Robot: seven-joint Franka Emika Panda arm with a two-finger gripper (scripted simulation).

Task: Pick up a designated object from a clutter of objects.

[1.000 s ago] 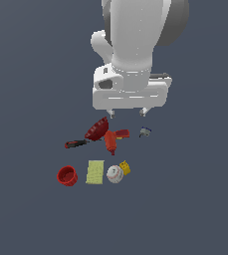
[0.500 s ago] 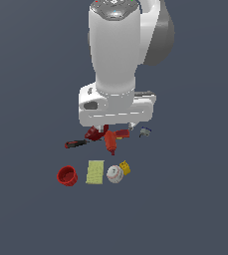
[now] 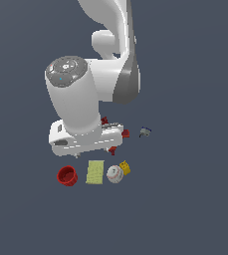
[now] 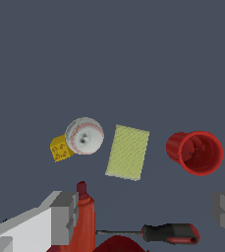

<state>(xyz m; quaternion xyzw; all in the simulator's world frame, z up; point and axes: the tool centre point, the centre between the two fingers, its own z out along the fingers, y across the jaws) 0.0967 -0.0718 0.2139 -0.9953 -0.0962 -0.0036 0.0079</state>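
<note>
The small red cup (image 3: pixel 67 176) stands open side up at the exterior view's left end of the front row; it also shows in the wrist view (image 4: pixel 195 152). Beside it lie the yellow-green sponge (image 3: pixel 94 172), the baseball (image 3: pixel 114 174) and the small yellow block (image 3: pixel 125 167). My gripper (image 3: pixel 92 151) hangs above and just behind this row, open and empty. In the wrist view its fingers (image 4: pixel 62 216) stand wide apart, with the red drill (image 4: pixel 84 216), the red-handled tool (image 4: pixel 170 233) and the dark-red bowl (image 4: pixel 119 244) between them. The cup is apart from the fingers.
The small bluish clamp (image 3: pixel 145 131) lies alone toward the exterior view's right. My arm hides most of the drill (image 3: pixel 125 133) and nearly all of the bowl in the exterior view. The floor (image 3: pixel 185 209) is plain dark grey.
My hand has come down and moved toward the exterior view's left, over the drill and bowl and closer to the front row. The objects have not moved.
</note>
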